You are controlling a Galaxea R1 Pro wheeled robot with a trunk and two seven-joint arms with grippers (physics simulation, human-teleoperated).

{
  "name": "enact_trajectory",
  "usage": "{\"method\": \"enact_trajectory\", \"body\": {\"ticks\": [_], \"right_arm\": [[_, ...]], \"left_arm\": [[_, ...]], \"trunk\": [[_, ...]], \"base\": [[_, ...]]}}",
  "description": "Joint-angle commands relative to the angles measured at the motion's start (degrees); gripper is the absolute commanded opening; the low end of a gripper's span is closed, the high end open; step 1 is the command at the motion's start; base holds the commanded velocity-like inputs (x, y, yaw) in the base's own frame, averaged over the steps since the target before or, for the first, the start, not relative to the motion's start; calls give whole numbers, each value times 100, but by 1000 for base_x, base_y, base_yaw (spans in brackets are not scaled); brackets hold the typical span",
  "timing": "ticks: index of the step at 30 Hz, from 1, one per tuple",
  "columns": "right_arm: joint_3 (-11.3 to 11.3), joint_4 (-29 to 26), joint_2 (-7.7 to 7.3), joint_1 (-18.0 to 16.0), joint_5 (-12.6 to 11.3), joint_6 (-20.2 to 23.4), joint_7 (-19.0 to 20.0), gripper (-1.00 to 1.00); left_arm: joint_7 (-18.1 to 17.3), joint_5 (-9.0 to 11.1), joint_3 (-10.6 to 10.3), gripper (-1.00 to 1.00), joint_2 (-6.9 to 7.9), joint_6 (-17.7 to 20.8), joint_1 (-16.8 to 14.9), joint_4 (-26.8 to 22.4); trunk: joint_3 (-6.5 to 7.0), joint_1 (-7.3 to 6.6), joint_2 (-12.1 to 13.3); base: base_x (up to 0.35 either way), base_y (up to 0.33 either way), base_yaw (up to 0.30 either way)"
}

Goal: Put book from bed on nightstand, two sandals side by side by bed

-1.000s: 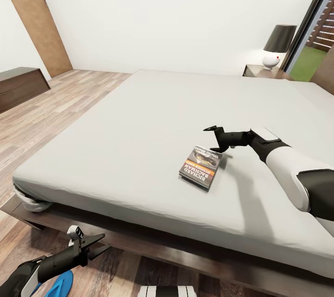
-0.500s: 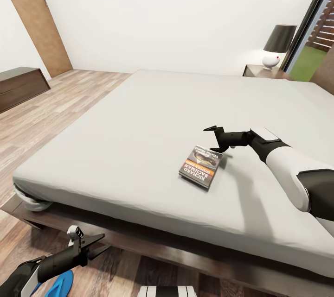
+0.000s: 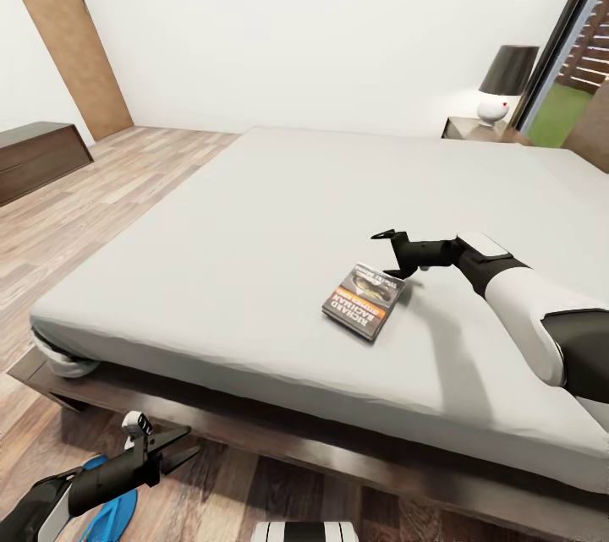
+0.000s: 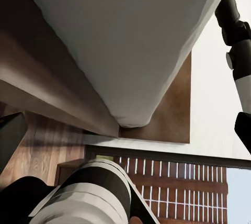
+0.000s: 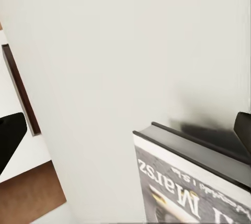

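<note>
i have the right claw (image 3: 387,253) out over the bed (image 3: 279,212), its two black fingers spread apart and gripping nothing. the book (image 3: 364,302) lies flat on the pale mattress just below and a little toward me from those fingertips, near the bed's front edge; the lower fingertip sits right at the book's far corner, and i cannot tell whether it touches. in the right wrist view the book (image 5: 196,182) shows its grey page edge and white lettering, with bare mattress beyond it and one dark finger (image 5: 10,137) at each side of the picture.

my left claw (image 3: 173,446) hangs low over the wood-plank floor (image 3: 85,212) in front of the bed frame, fingers parted and holding nothing. a blue sandal (image 3: 108,504) lies on the floor just behind and beneath that arm, partly hidden by it.

well beyond the right claw, at the far corner of the bed, a nightstand (image 3: 475,129) carries a lamp (image 3: 504,81) with a dark shade and white base. far off to the left of the left claw stands a long low dark dresser (image 3: 38,157) against the wall.
</note>
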Motion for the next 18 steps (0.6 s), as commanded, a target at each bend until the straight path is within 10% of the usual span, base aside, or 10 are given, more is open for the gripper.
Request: {"method": "enact_trajectory", "body": {"ticks": [1, 18], "right_arm": [[37, -9, -3, -1, -52, 11, -47, 100], [41, -9, 1, -1, -59, 11, -47, 100]], "left_arm": [[-22, -3, 0, 100, 0, 61, -1, -2], [-22, -3, 1, 100, 1, 60, -1, 9]], "trunk": [[-5, -2, -2], [-5, -2, -2]], "base": [[-71, 0, 0], [-41, 0, 0]]}}
